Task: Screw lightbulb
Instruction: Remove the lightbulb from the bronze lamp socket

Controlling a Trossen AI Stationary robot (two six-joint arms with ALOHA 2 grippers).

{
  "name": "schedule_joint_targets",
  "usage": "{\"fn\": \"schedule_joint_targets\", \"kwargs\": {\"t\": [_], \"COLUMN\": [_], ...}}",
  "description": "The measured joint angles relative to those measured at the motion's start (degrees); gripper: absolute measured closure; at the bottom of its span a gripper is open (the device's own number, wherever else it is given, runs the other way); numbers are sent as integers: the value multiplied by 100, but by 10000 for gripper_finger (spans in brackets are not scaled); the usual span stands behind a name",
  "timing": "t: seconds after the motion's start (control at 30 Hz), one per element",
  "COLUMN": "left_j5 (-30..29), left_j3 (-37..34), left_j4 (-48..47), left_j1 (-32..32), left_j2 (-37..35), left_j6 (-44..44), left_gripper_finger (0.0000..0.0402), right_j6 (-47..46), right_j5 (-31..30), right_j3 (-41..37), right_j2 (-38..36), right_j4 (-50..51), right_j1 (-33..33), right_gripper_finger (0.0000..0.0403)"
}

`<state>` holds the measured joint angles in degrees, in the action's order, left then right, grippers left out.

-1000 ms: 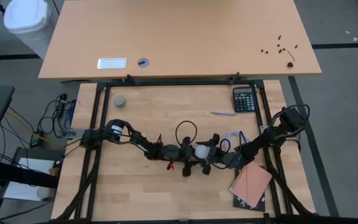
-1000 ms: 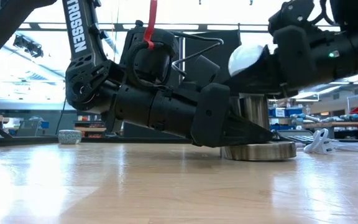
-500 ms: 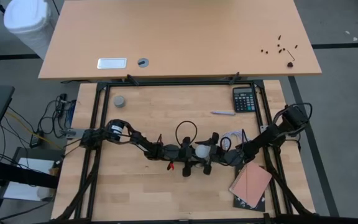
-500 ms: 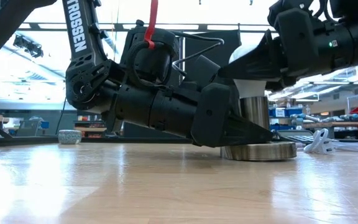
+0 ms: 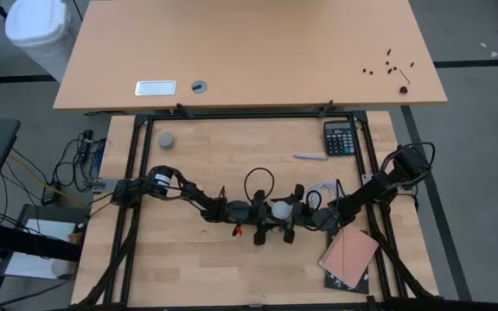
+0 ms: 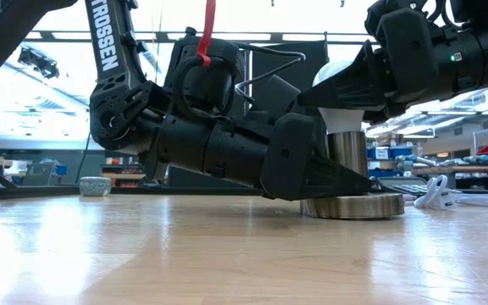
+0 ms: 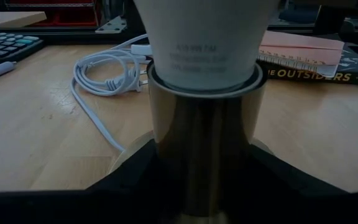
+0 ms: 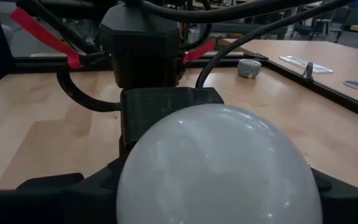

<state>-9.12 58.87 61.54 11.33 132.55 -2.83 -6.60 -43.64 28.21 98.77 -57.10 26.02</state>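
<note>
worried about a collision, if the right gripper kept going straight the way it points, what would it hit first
Probably the left gripper. The right gripper already straddles the bulb, and the left one sits just beyond it, clamped on the socket. Depth is hard to judge.

Bulb: you see a small white pear-shaped lightbulb (image 6: 339, 85), milky and plain, with faint grey print on its neck.
Base: round silvery metal disc base (image 6: 352, 204), shiny, with a white cord (image 7: 101, 73).
Arms: both dark, near black; red strap (image 6: 205, 32) on the left one.
Table: pale wooden tabletop (image 5: 197, 259), light grain stripes.
Calculator: black calculator (image 5: 340, 137), grey keys.
Notebook: salmon-pink notebook (image 5: 348, 251) on a black book.
Cap: small grey round cap (image 5: 167, 140).
</note>
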Motion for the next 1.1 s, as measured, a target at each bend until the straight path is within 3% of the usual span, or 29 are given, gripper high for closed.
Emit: {"fn": "schedule_joint_targets", "kwargs": {"t": [0.2,0.7,1.1], "left_j5": [2,164,288], "left_j3": [0,-2,0], "left_j4": [0,2,-13], "left_j1": [0,7,2], "left_j2": [0,0,0], "left_j6": [5,96,109], "left_gripper_finger": [213,213,213], "right_j6": [18,102,-92], "right_j5": [38,767,1712], "right_j3": [0,-2,-475], "right_j2": [-1,-12,-133], "right_j4": [7,39,-442], "right_j1": [0,-115,-385], "right_gripper_finger": [134,147,148]}}
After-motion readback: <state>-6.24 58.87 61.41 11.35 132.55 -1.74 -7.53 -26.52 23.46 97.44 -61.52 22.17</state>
